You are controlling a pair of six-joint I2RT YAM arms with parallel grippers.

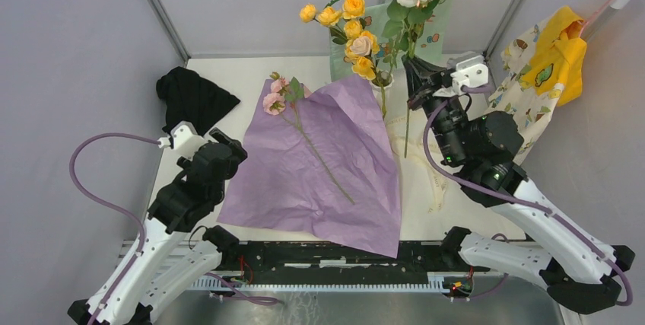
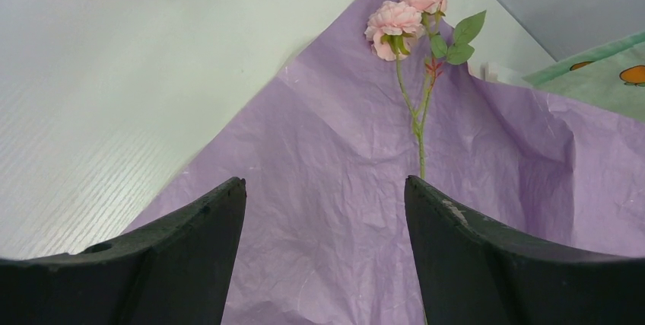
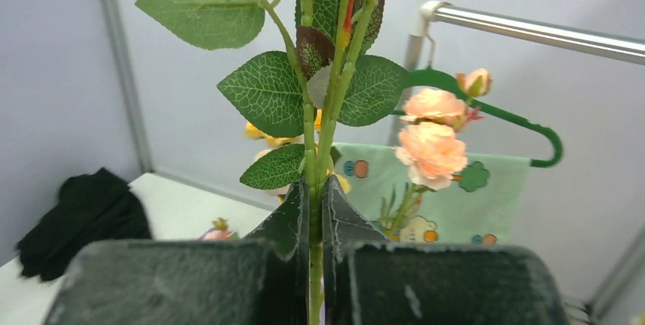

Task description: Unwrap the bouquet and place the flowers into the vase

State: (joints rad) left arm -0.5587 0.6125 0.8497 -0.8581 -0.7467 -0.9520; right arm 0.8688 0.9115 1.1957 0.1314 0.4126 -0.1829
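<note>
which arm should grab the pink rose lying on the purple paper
Left: the left gripper hangs open over the paper, pink rose just ahead; the right gripper is shut on another stem.

You are working on a white table [image 1: 228, 74] with a finely ribbed surface. Directly on it, across the middle, lies the purple wrapping paper [image 1: 319, 173], opened out and crinkled, one corner pointing to the far side and its near edge reaching the table's front. In the far left corner you have a bunched black cloth [image 1: 194, 97], apart from the paper. A cream ribbon [image 1: 435, 192] lies loose just right of the sheet.
</note>
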